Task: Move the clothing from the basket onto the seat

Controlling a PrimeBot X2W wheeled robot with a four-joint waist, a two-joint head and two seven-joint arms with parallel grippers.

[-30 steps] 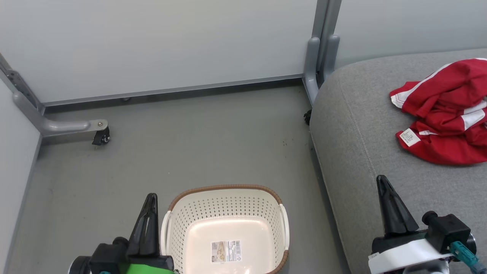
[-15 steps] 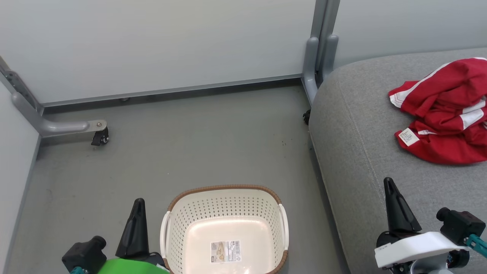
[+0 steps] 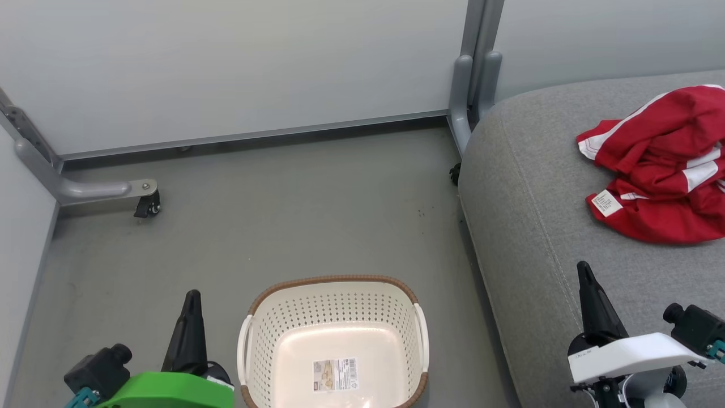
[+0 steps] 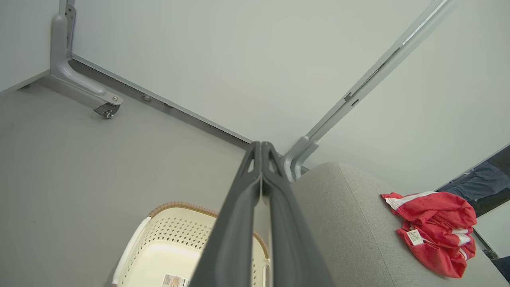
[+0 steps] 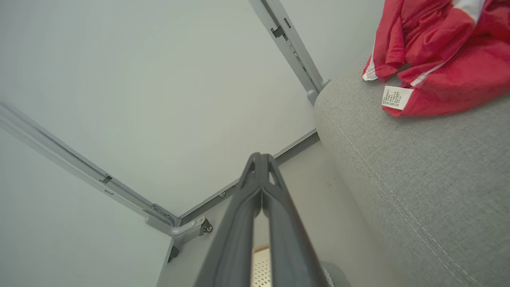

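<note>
The red clothing (image 3: 662, 170) with white stripes and a small label lies bunched on the light-grey seat (image 3: 544, 226) at the right; the left wrist view shows the clothing (image 4: 434, 231) too, as does the right wrist view (image 5: 442, 52). The cream basket (image 3: 334, 340) with its brown rim stands on the floor with only a sticker inside. My left gripper (image 3: 191, 297) is shut, empty, left of the basket. Over the seat's front part, my right gripper (image 3: 582, 269) is shut, empty, well short of the clothing.
Grey partition panels close off the back and left, with a castor foot (image 3: 148, 205) at the left and a grey post (image 3: 473, 85) beside the seat's corner. Grey floor (image 3: 283, 215) lies between the basket and the panels.
Both grippers have moved slightly apart in the head view, the left one shifting left away from the basket. Clothing and basket stay put.
</note>
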